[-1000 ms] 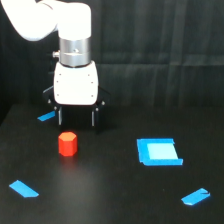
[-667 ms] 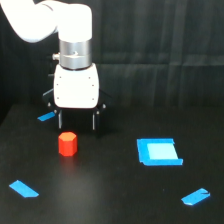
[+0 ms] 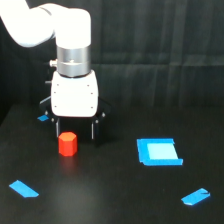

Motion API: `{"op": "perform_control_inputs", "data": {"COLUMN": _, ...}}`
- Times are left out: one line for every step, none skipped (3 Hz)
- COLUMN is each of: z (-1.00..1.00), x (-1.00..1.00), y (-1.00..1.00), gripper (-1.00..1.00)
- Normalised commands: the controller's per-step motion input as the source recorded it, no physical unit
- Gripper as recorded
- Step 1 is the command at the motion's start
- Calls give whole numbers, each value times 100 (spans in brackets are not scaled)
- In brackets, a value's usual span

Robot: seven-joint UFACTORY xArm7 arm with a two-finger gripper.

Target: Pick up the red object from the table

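We observe the red object [image 3: 67,143] standing upright on the black surface [image 3: 115,200], toward the exterior view's left. It is a stubby, faceted block.

The gripper [image 3: 75,131] hangs directly behind and above the red object, mounted under the white housing of the arm [image 3: 74,60]. We see two dark fingers [image 3: 94,131] pointing down, with their tips close to the surface. The jaws stand wide, spread further apart than the block's width. The red object sits in front of the gap between them, nearer the finger on the exterior view's left. We cannot tell whether the block lies between the fingers or just ahead of them, as this single view gives no depth. No contact between the fingers and the block is visible.

Other items on the surface:
- A blue square [image 3: 159,151], well apart on the exterior view's right.
- A blue strip [image 3: 23,188] near the lower left.
- A second blue strip [image 3: 195,196] near the lower right.
- A small blue piece [image 3: 43,118] behind the gripper, partly hidden.
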Motion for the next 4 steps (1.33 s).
{"op": "perform_control_inputs", "data": {"z": -29, "x": -3, "y": -46, "gripper": 90}}
{"op": "perform_control_inputs", "data": {"z": -28, "x": 9, "y": -8, "gripper": -13}}
{"op": "perform_control_inputs", "data": {"z": -30, "x": 7, "y": -5, "gripper": -98}}
{"op": "perform_control_inputs", "data": {"z": -26, "x": 8, "y": -7, "gripper": -100}}
